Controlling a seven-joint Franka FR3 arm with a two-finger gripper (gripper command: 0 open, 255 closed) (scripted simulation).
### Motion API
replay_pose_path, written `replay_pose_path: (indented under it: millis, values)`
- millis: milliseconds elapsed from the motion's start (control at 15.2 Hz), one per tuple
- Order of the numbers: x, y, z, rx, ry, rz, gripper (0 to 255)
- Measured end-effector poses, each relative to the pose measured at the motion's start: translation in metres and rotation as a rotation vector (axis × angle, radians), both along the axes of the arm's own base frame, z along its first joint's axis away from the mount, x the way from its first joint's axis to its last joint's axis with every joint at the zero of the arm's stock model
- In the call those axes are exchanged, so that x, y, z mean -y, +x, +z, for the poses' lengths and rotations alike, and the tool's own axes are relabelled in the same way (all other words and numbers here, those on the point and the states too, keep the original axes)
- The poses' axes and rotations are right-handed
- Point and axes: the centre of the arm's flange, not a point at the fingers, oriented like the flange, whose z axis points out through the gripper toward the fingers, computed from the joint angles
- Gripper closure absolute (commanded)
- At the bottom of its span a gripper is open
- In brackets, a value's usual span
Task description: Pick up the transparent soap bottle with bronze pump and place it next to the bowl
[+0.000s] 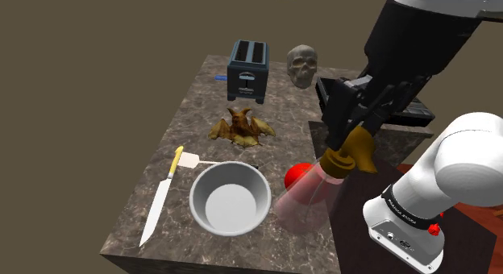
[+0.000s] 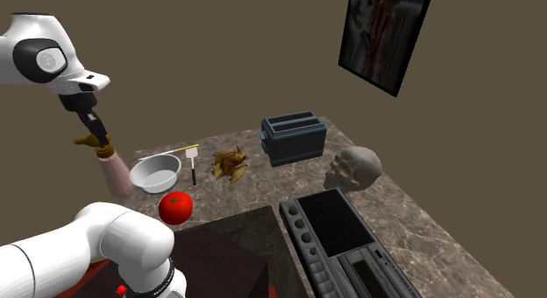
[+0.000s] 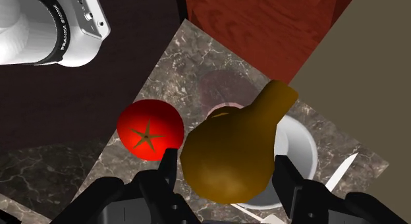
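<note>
My gripper [image 1: 348,138] is shut on the bronze pump [image 1: 349,154] of the transparent, pinkish soap bottle [image 1: 306,201]. The bottle hangs tilted in the air, its base down near the table's front corner. In the shoulder view it is just right of the white bowl [image 1: 230,197] and in front of a red tomato [image 1: 296,176]. In the wrist view the fingers [image 3: 284,173] clasp the pump [image 3: 234,150], with the bowl [image 3: 301,147] and the tomato [image 3: 150,129] below. The second exterior view shows the gripper [image 2: 95,137] holding the bottle [image 2: 114,175] left of the bowl [image 2: 156,173].
On the marble table [image 1: 153,224] a yellow-handled knife [image 1: 161,198] lies left of the bowl. A brown bat-like figure [image 1: 242,127], a dark toaster [image 1: 247,69] and a skull [image 1: 302,65] stand farther back. A black appliance [image 2: 342,239] sits beside the stand.
</note>
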Motion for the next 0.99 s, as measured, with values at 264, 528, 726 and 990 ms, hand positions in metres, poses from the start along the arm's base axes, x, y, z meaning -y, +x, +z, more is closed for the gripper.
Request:
replay_pose_path:
  millis: [264,528,726,990]
  values:
    - [-0.002,0.001,-0.021,0.0,0.0,0.0,255]
    - [-0.001,0.001,-0.042,0.0,0.0,0.0,255]
    - [0.0,0.001,-0.058,0.0,0.0,0.0,255]
    - [-0.001,0.001,-0.08,0.0,0.0,0.0,255]
